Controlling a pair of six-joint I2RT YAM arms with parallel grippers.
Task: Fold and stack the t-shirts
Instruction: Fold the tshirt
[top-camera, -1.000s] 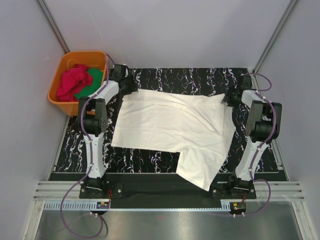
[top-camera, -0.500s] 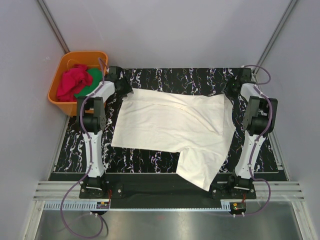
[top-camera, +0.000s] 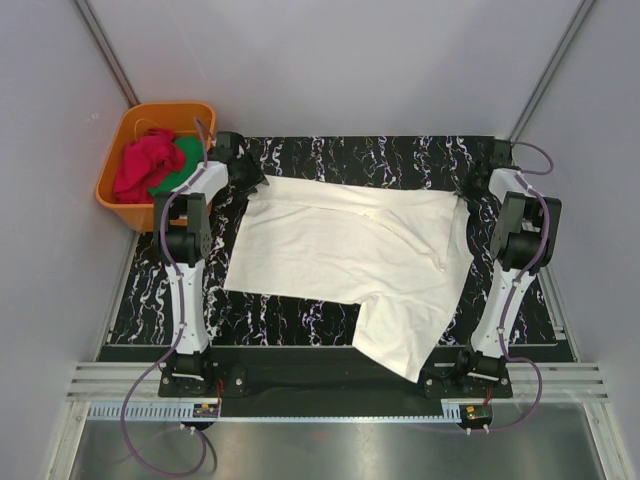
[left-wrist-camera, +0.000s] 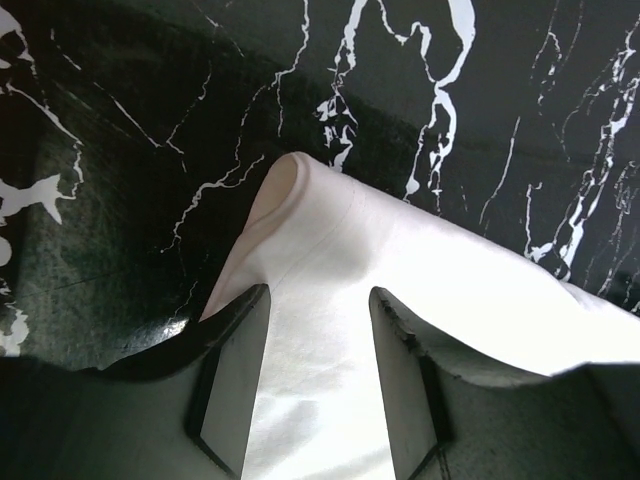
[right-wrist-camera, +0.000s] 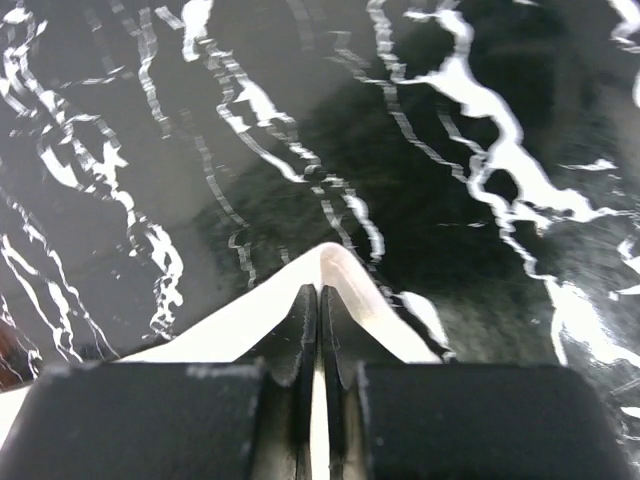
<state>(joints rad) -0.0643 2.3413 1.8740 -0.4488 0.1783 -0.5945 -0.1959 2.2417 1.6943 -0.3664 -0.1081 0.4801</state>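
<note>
A large cream-white t-shirt (top-camera: 350, 250) lies spread on the black marbled mat (top-camera: 380, 155). My left gripper (top-camera: 245, 183) sits at its far left corner. In the left wrist view that gripper (left-wrist-camera: 320, 295) is open, one finger on each side of the rounded cloth corner (left-wrist-camera: 300, 200), with a wide gap. My right gripper (top-camera: 470, 190) is at the far right corner. In the right wrist view it (right-wrist-camera: 318, 292) is shut on the peaked corner of the shirt (right-wrist-camera: 241, 321). A crumpled red t-shirt (top-camera: 142, 165) lies in the tub.
An orange plastic tub (top-camera: 112, 195) stands on the mat at the far left, with a green cloth (top-camera: 180, 160) beside the red one. Grey walls enclose the cell on three sides. The shirt's lower part hangs over the mat's near edge (top-camera: 400, 360).
My right gripper has closed on the shirt's far right corner and drawn that edge slightly to the right. The left gripper stays open at the far left corner.
</note>
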